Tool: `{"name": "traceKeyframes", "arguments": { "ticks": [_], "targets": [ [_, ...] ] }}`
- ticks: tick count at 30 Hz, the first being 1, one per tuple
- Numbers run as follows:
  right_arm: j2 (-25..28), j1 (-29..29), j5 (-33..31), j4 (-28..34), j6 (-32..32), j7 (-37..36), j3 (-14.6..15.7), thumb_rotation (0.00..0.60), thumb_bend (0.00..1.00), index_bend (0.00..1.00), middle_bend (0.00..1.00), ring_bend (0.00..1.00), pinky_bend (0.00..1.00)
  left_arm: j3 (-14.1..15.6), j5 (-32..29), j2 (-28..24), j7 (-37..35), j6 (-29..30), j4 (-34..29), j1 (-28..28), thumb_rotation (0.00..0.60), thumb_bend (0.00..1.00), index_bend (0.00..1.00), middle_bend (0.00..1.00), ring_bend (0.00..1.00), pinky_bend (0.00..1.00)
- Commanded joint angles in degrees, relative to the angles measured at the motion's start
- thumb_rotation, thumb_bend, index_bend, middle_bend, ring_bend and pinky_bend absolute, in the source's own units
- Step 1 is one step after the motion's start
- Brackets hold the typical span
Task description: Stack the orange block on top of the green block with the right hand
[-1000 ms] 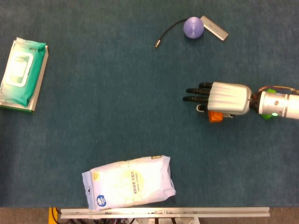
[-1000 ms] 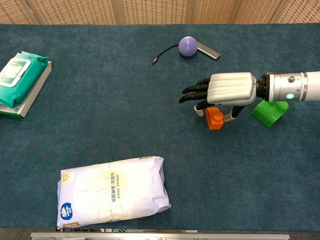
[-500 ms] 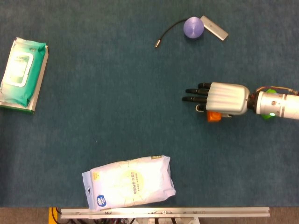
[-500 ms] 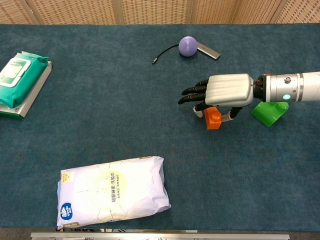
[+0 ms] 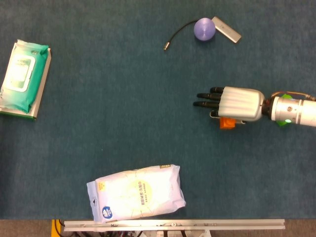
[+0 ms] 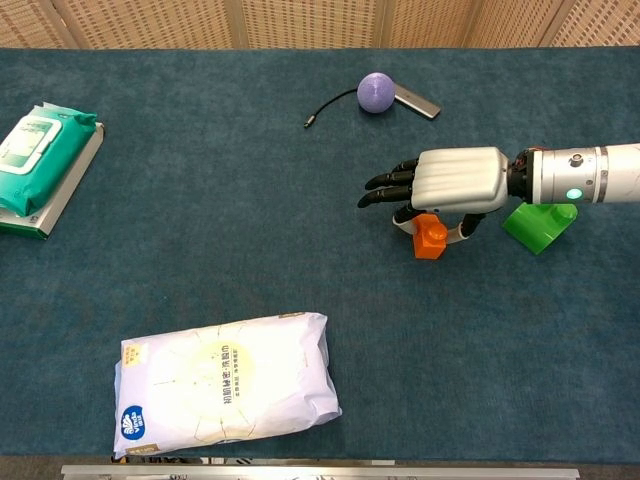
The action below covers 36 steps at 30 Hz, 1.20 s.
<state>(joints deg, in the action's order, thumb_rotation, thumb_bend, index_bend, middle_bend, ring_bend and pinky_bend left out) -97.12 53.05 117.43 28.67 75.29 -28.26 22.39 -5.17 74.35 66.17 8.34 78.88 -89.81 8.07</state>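
While you grip the orange block point(image 5: 226, 123) in the head view, only a sliver of it shows beneath your right hand point(image 5: 232, 104), so you cannot judge from above how firmly it sits. The risk, as I judge it, is that a shallow pinch lets the block twist or drop as you swing toward the green block point(image 5: 280, 123), itself almost hidden under the wrist with just a green edge showing. Approaching blind like this, you could knock the green block aside or set the orange one down off-centre. The hand's dark fingers point(image 5: 206, 99) point left, stretched out and apart. Your left hand is not visible.

Moving to the chest view, the right hand point(image 6: 448, 187) lies palm down with its long fingers point(image 6: 390, 187) extended and spread, while the orange block point(image 6: 432, 237) sits beneath the palm, apparently pinched between the thumb and a finger curled underneath. The block is not yet clear of the blue table point(image 6: 250, 200). The green block point(image 6: 538, 224) rests tilted on the table just right of the hand, below the forearm, near the orange block but apart from it. That tilt could make the orange block slide off on release.
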Motion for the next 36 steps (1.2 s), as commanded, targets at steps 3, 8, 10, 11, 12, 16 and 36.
{"name": "traceKeyframes", "arguments": {
  "ticks": [3,8,10,11,12,16,36],
  "targets": [
    [0.1,0.1,-0.1,0.4,-0.2,0.2,0.0,0.600,0.19,0.57,0.09,0.00,0.23,0.0,0.1,0.0,0.0,0.1,0.0,-0.1,0.600,0.11,0.36,0.38,0.39,0.54],
    [0.4,0.0,-0.5,1.0,-0.1,0.5,-0.3,0.600,0.20,0.60,0.09,0.00,0.23,0.0,0.1,0.0,0.0,0.1,-0.1,-0.1,0.600,0.11,0.36,0.38,0.39,0.54],
    [0.7,-0.1,-0.7,1.4,0.1,0.6,-0.6,0.600,0.20,0.60,0.09,0.00,0.23,0.0,0.2,0.0,0.0,0.2,-0.1,-0.1,0.600,0.11,0.36,0.38,0.39,0.54],
    [0.8,-0.1,-0.9,1.6,0.2,0.8,-0.7,0.600,0.20,0.60,0.09,0.00,0.23,0.1,0.2,0.0,0.0,0.2,-0.1,-0.1,0.600,0.11,0.36,0.38,0.39,0.54],
    [0.9,-0.2,-1.1,1.9,0.2,0.9,-0.9,0.600,0.20,0.60,0.09,0.00,0.23,0.0,0.2,-0.1,0.0,0.2,-0.1,-0.1,0.600,0.11,0.36,0.38,0.39,0.54],
    [2.0,-0.3,-2.3,3.7,0.6,1.5,-2.1,0.600,0.20,0.60,0.09,0.00,0.23,0.0,0.3,-0.3,0.1,0.2,-0.2,-0.1,0.600,0.11,0.36,0.38,0.39,0.54],
    [15.3,-2.9,-10.3,26.4,-4.1,11.1,-7.5,0.600,0.21,0.60,0.09,0.00,0.23,0.2,2.2,-0.7,-1.3,-0.5,0.1,0.8,0.600,0.11,0.36,0.38,0.39,0.54]
  ]
}}
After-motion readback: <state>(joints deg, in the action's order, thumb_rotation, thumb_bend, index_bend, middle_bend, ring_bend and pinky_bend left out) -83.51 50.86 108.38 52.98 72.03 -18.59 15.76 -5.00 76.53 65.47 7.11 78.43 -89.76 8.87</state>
